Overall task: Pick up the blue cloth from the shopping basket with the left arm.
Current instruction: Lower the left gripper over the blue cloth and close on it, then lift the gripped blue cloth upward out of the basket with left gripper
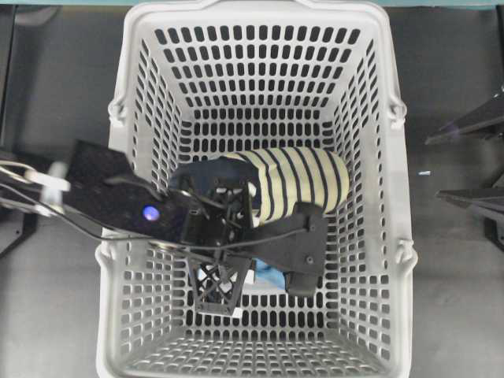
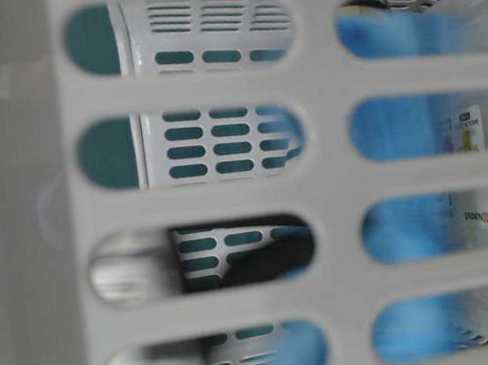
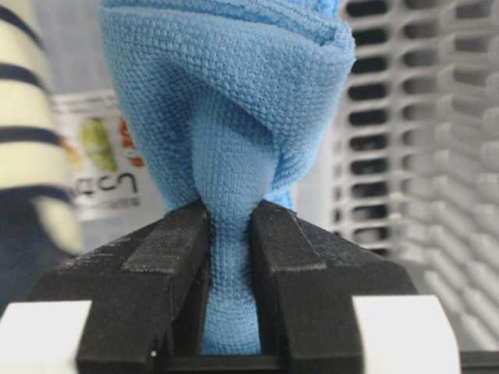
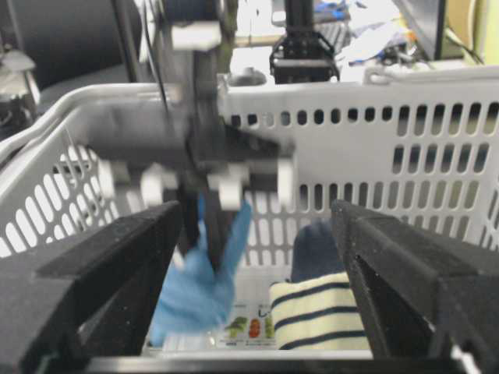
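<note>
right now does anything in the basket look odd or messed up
Nothing looks damaged or spilled. The blue cloth is bunched and pinched between the left tool's jaws. The striped slipper lies on its side in the basket.

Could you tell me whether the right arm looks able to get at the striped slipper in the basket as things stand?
Probably yes: the right gripper is open outside the basket, and the slipper lies uncovered. The left gripper, holding the cloth, crowds the space beside it.
</note>
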Controlling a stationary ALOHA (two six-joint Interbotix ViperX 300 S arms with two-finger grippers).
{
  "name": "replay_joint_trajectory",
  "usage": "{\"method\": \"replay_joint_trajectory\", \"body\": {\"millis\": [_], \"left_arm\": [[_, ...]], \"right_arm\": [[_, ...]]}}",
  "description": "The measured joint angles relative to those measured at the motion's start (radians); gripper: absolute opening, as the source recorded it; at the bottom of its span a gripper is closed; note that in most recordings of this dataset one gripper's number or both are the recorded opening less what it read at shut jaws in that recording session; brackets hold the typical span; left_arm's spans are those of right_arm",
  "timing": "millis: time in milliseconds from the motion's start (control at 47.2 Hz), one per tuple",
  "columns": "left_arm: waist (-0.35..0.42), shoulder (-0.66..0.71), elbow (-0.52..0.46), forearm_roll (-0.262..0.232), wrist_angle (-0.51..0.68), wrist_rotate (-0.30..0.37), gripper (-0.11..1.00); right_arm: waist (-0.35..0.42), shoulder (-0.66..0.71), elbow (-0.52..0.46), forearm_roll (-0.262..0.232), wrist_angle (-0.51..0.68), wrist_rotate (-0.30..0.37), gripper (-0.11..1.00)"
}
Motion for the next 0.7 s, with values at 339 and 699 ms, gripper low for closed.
{"method": "replay_joint_trajectory", "body": {"millis": [339, 699], "left_arm": [[0.008, -0.054, -0.293, 0.0, 0.299, 0.003, 0.13], [0.054, -0.054, -0.426, 0.0, 0.403, -0.002, 0.13]], "right_arm": [[-0.009, 0.0, 0.005, 0.0, -0.017, 0.0, 0.75], [-0.011, -0.002, 0.005, 0.0, -0.02, 0.003, 0.75]]}}
